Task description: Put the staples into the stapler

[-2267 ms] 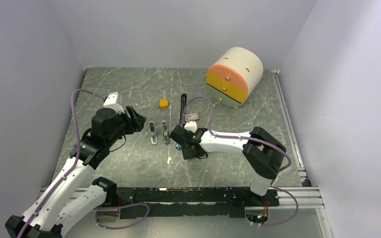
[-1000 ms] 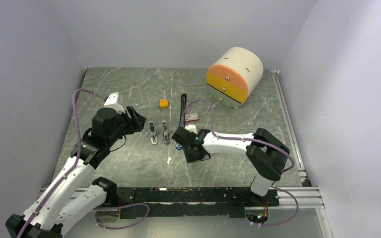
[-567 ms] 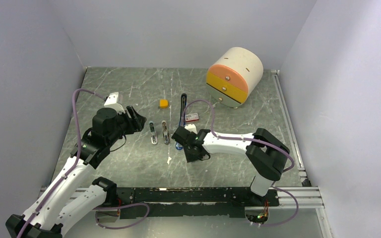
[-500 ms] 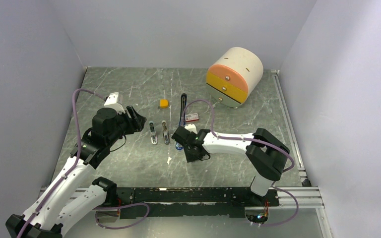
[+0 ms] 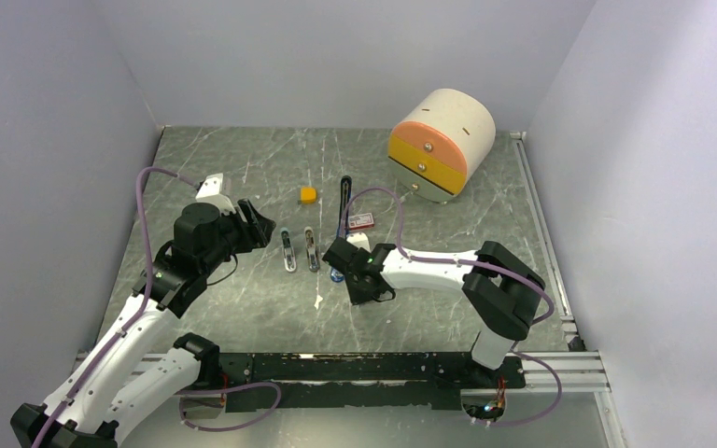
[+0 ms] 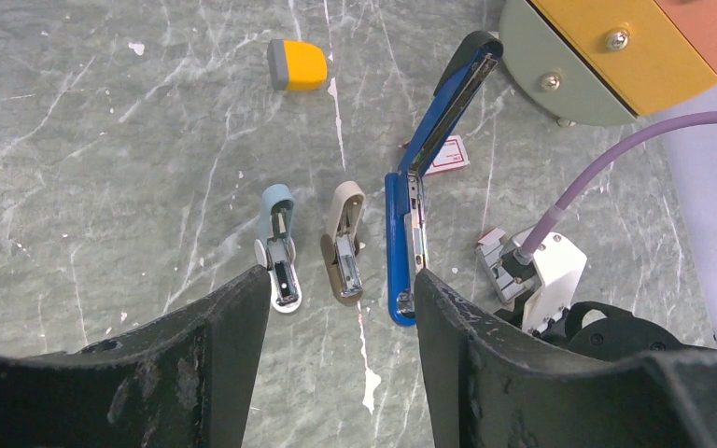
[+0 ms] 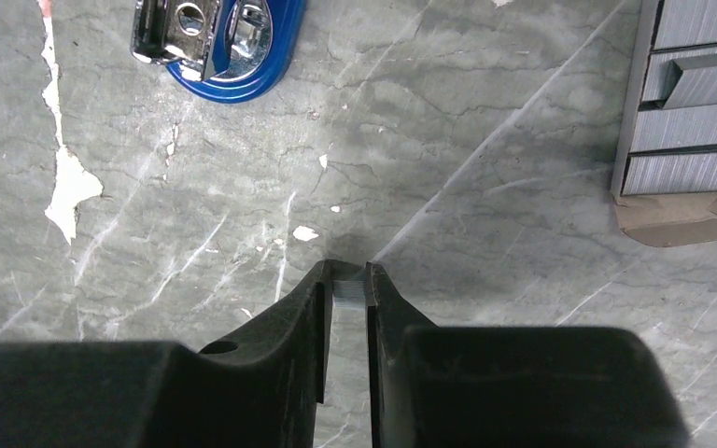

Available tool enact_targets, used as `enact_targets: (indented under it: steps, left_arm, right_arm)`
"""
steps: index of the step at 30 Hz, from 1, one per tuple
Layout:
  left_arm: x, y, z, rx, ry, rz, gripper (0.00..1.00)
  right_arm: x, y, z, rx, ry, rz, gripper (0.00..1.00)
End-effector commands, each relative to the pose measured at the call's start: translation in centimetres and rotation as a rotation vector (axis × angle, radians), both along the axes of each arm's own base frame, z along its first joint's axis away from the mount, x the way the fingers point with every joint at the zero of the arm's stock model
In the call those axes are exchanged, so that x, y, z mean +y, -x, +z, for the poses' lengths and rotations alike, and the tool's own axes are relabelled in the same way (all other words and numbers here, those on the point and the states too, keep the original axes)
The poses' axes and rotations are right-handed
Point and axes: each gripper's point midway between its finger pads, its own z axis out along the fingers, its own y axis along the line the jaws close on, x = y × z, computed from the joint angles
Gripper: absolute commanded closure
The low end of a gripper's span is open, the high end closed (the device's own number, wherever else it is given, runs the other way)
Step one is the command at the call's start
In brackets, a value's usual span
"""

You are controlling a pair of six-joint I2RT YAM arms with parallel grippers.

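Observation:
The blue stapler (image 5: pixel 341 229) lies flipped open on the table, its base end near my right gripper (image 5: pixel 353 283). In the right wrist view that gripper (image 7: pixel 347 280) is shut on a thin silver strip of staples (image 7: pixel 349 291), held just above the table and a little short of the stapler's base end (image 7: pixel 224 42). More ribbed silver staples (image 7: pixel 689 103) lie in an open card tray at the right. My left gripper (image 6: pixel 341 308) is open and empty, above the table left of the stapler (image 6: pixel 401 233).
A light blue small stapler (image 6: pixel 278 247) and a beige one (image 6: pixel 344 245) lie left of the blue stapler. An orange-yellow block (image 5: pixel 309 194) and a small red-and-white box (image 5: pixel 361 221) sit farther back. A round drawer unit (image 5: pixel 441 145) stands at the back right.
My right gripper has shifted slightly toward the near side and the right since the earliest frame. It has barely moved in the last second. The left arm has not moved.

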Motion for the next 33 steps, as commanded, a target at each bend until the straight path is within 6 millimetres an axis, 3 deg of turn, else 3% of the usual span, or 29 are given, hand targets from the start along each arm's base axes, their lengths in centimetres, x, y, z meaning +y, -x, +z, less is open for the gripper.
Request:
enact_targets:
  steps: [1,8,17,24,33]
  left_arm:
    - [0.0,-0.2,0.8,-0.034,0.013,0.008,0.37]
    - [1.1,0.1,1.5,-0.049,0.003,0.049,0.37]
    - [4.5,1.5,2.1,-0.052,-0.029,0.195,0.38]
    - [5.9,2.6,2.2,-0.051,-0.057,0.232,0.37]
    - [5.8,2.5,1.9,-0.044,-0.08,0.216,0.38]
  right_arm:
    - [0.4,-1.4,1.4,-0.076,-0.028,-0.03,0.81]
    - [2.9,-3.9,5.1,-0.193,-0.133,-0.087,0.81]
    - [8.5,-8.0,8.4,-0.326,-0.223,-0.117,0.81]
    - [11.6,-10.2,7.5,-0.365,-0.203,-0.089,0.8]
    - [12.3,-11.1,5.8,-0.376,-0.175,-0.078,0.8]
